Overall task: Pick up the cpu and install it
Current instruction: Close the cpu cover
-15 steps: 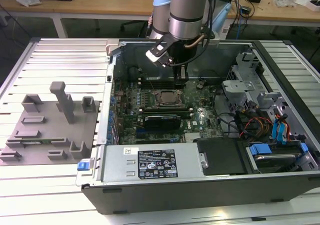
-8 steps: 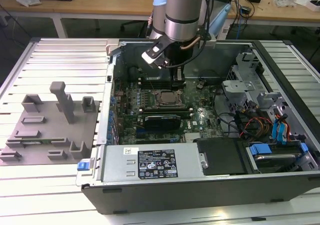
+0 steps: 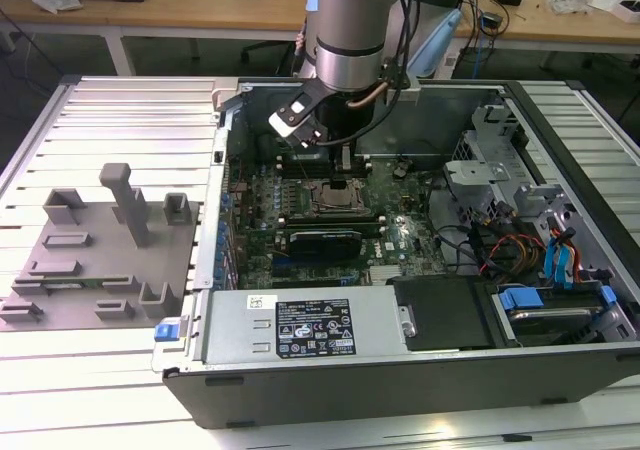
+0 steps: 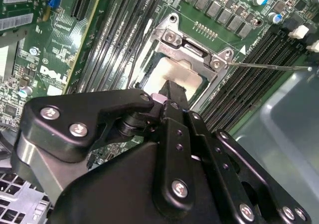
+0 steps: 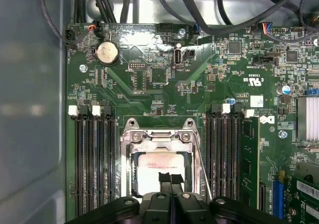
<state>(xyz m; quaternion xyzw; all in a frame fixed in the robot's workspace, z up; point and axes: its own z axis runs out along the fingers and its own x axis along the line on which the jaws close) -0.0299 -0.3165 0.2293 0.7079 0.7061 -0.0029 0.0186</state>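
cpu point(image 5: 153, 170): a pale flat square lying inside the socket frame point(image 5: 159, 137). It is also seen in the second wrist view point(image 4: 169, 73).
Hidden part of cpu: the edge nearest the gripper is covered by the gripper's black body in both wrist views.
gripper point(image 5: 170, 177): it hangs over the middle of the socket frame, with its fingers drawn together to a thin slit and nothing seen between them.
Contact: I cannot tell whether the fingertips point(image 4: 173, 90) touch the cpu or sit just above it.
Lever rod point(image 4: 264, 66): a thin wire running out from one corner of the socket frame.
Memory slots point(image 5: 94, 154): dark rows on both sides of the socket frame.
Exterior view: the gripper point(image 3: 342, 162) is inside the computer case point(image 3: 400, 390), just above the socket frame point(image 3: 335, 200). The cpu is hard to tell apart from the frame there.
Grey fixture point(image 3: 100, 260): outside the case, well apart from the socket frame, to the exterior view's left.
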